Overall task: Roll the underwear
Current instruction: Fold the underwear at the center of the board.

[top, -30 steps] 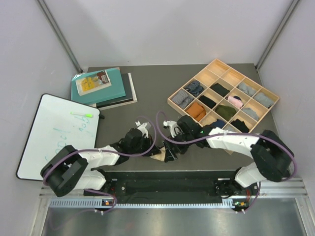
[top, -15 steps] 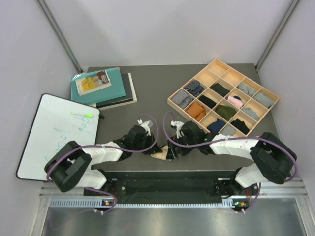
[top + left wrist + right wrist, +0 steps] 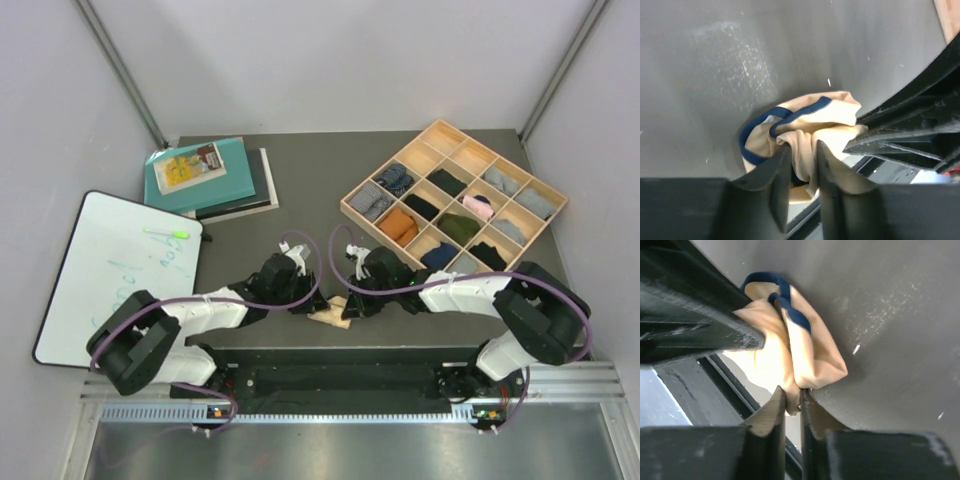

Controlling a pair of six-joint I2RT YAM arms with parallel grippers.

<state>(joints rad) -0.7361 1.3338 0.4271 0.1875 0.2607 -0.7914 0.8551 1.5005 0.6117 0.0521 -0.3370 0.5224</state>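
Note:
The beige underwear (image 3: pixel 330 316) with dark navy edging lies bunched at the near edge of the table. In the left wrist view the underwear (image 3: pixel 810 122) has one fold standing between my left gripper's (image 3: pixel 800 148) parted fingers, which do not squeeze it. The left gripper (image 3: pixel 306 303) sits at its left side. My right gripper (image 3: pixel 793 394) is shut on a beige fold of the underwear (image 3: pixel 812 357) at its right end. That right gripper (image 3: pixel 347 303) faces the left one across the cloth. No grey underwear shows.
A wooden compartment tray (image 3: pixel 390 163) holding rolled socks and cloths stands at the back right. A stack of books (image 3: pixel 205 175) lies back left, with a whiteboard (image 3: pixel 110 270) and green marker (image 3: pixel 165 233) off the table's left side. The black front rail runs just below the underwear.
My right gripper has closed onto the underwear's right end. The left gripper's fingers have parted from their tight pinch. Both grippers have stayed about as far apart at the table's front edge.

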